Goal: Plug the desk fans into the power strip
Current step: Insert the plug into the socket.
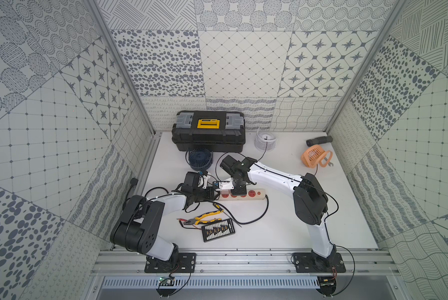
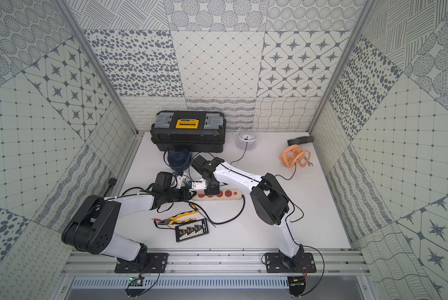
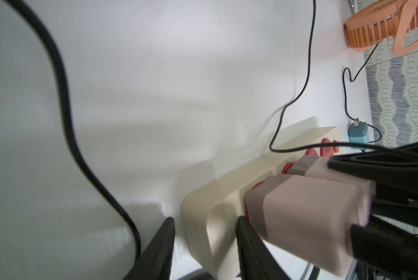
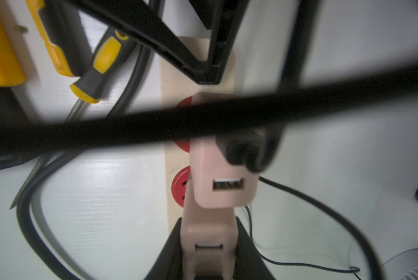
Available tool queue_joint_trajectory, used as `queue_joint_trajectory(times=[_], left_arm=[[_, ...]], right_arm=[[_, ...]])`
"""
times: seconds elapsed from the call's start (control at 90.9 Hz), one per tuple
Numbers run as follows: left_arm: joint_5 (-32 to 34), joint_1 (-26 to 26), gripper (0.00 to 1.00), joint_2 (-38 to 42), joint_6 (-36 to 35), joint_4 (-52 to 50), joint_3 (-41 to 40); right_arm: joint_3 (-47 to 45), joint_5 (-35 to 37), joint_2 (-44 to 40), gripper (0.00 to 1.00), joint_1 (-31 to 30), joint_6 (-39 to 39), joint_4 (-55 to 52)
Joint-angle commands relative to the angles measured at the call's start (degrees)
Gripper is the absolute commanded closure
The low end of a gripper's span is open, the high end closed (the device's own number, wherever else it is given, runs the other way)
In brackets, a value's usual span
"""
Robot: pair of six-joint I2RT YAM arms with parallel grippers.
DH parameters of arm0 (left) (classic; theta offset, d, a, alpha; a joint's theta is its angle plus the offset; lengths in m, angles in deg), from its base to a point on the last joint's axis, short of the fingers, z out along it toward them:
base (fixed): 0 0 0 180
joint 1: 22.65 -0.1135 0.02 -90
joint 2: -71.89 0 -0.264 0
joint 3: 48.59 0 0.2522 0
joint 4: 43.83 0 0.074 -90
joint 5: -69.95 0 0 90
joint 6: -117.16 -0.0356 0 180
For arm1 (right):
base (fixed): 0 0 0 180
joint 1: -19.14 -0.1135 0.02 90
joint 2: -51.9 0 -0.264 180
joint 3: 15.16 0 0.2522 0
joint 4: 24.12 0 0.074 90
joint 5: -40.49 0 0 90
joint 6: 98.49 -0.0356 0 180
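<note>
The cream power strip (image 1: 259,193) (image 2: 235,194) lies mid-table, red sockets facing up. My left gripper (image 1: 213,194) (image 3: 205,219) is shut on its left end (image 3: 210,232). My right gripper (image 1: 238,192) (image 4: 208,220) points down over the strip, shut on a pink USB adapter (image 4: 209,238) (image 3: 324,167) that sits against a socket; its prongs are hidden. A second pink adapter (image 4: 223,184) (image 3: 307,218) stands beside it, nearer the left gripper, with a black plug in it. Three desk fans stand behind: navy (image 1: 200,159), white (image 1: 265,140) and orange (image 1: 313,155).
A black toolbox (image 1: 208,130) stands at the back. Yellow pliers (image 1: 207,217), a screwdriver (image 1: 219,206) and a black connector board (image 1: 218,230) lie in front of the strip. Its thick cord (image 1: 256,218) loops forward. A teal adapter (image 3: 358,135) lies beyond the strip's right end.
</note>
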Motion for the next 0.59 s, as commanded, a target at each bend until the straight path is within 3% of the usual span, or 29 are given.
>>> queue_joint_trajectory(times=[0.0,0.286,0.583], left_arm=[[-0.9,-0.4,0.57,0.1,-0.2,1.4,-0.3],[-1.0,-0.4,0.57,0.5,0.4,1.9,-0.8],[-0.8,-0.3,0.57,0.9,0.5,2.1,-1.2]], right_arm=[[-5.7,5.0,13.8,1.00,0.4,-0.4,-0.5],[-1.9,3.9,17.6,1.00,-0.2,-1.5,-1.1],[-1.9,0.5,12.3,0.98,0.1,-5.8,2.3]])
